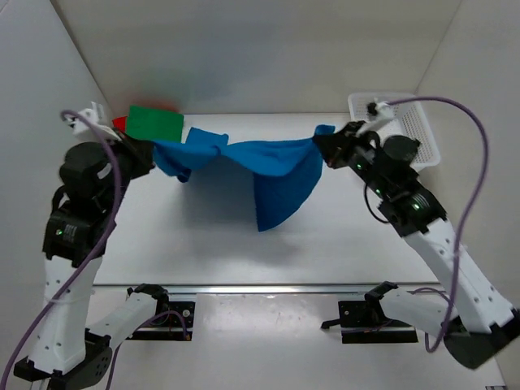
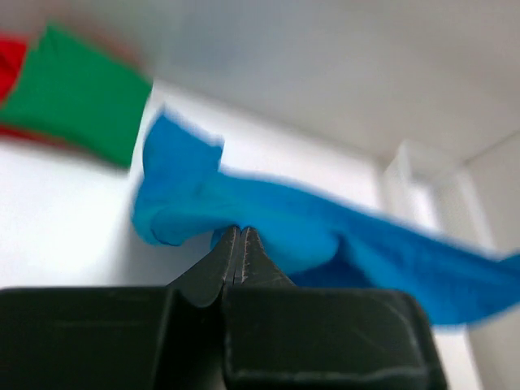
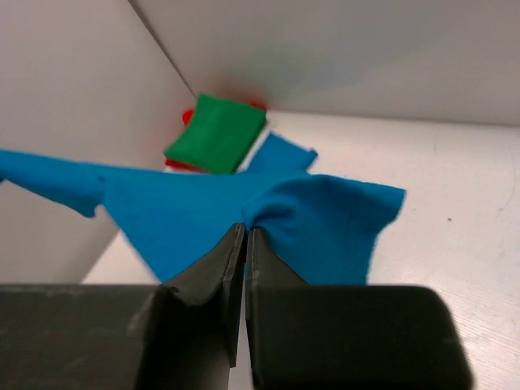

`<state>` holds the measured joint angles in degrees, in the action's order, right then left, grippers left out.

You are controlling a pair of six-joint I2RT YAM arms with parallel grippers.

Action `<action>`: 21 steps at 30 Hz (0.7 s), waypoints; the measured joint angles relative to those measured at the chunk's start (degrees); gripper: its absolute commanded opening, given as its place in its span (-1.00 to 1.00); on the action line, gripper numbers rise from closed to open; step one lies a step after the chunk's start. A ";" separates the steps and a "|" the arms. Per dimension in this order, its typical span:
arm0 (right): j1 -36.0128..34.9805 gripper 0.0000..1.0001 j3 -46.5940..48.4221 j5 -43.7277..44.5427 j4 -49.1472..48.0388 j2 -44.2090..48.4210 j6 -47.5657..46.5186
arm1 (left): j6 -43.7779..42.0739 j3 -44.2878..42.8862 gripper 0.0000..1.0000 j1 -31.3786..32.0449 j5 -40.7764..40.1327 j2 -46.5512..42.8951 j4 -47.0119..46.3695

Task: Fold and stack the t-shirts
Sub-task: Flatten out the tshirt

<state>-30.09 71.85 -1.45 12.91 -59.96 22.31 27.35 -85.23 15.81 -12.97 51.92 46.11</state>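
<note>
Nearest the top camera, the black-and-white left arm point(image 1: 69, 236) and right arm point(image 1: 439, 236) rise from the near edge of the white surface point(image 1: 203, 236). The left gripper point(image 1: 149, 154) is pinched tight on one end of the bright blue cloth t-shirt point(image 1: 268, 171), just in front of the green cloth t-shirt point(image 1: 154, 122). That green shirt lies folded as a rectangular pad in the far left corner. The right gripper point(image 1: 325, 146), well to the right of the green pad, is clamped on the blue shirt's other end. The blue shirt hangs stretched between the two, sagging in the middle, with one broad flap dropping low. Whether that flap touches the surface cannot be told. A red cloth t-shirt point(image 1: 119, 123) shows from under the green pad's left edge. A white plastic mesh basket point(image 1: 418, 130) sits far to the right of the green pad, behind the right gripper.

In the left wrist view, the left gripper point(image 2: 240, 231) has its dark fingers pressed together on a bunched fold of the blue shirt point(image 2: 187, 187). The green pad point(image 2: 77, 93) lies beyond at upper left, with red point(image 2: 10, 61) at its far edge.

In the right wrist view, the right gripper point(image 3: 244, 229) is likewise closed on a gathered corner of the blue shirt point(image 3: 325, 219). The cloth spreads away toward the green pad point(image 3: 215, 134), which rests on the red one point(image 3: 188, 118) against the wall.
</note>
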 measured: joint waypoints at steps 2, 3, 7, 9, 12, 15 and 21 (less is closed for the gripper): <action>1.16 -1.00 -2.40 0.39 -0.07 6.43 1.36 | -0.13 -5.51 -1.00 0.52 -1.77 0.09 -0.11; 1.92 -1.00 -2.97 0.55 0.42 9.27 1.90 | -0.24 -8.92 -1.00 1.31 -2.89 0.31 -0.07; 8.11 -1.00 -1.57 -0.98 2.49 17.31 3.45 | -1.11 -23.43 -1.00 7.13 -7.34 1.55 -0.59; 15.56 -1.00 2.19 -4.72 3.78 18.75 4.11 | -2.08 -29.33 -1.00 10.05 -10.23 1.90 -1.14; 32.06 -1.00 8.63 -14.91 2.32 17.51 6.19 | -4.26 -32.61 -1.00 13.18 -14.08 1.92 -3.23; 30.88 -1.00 11.21 -18.58 -1.03 13.92 6.51 | -7.13 -31.50 -1.00 14.14 -17.38 3.17 -6.05; 24.46 -1.00 13.42 -19.10 -1.53 -6.05 2.45 | -10.25 -24.02 -1.00 -0.46 -10.25 16.48 -12.24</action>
<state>-5.63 85.27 -20.56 11.38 -66.02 24.75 17.10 -109.25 15.35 -23.22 68.40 33.87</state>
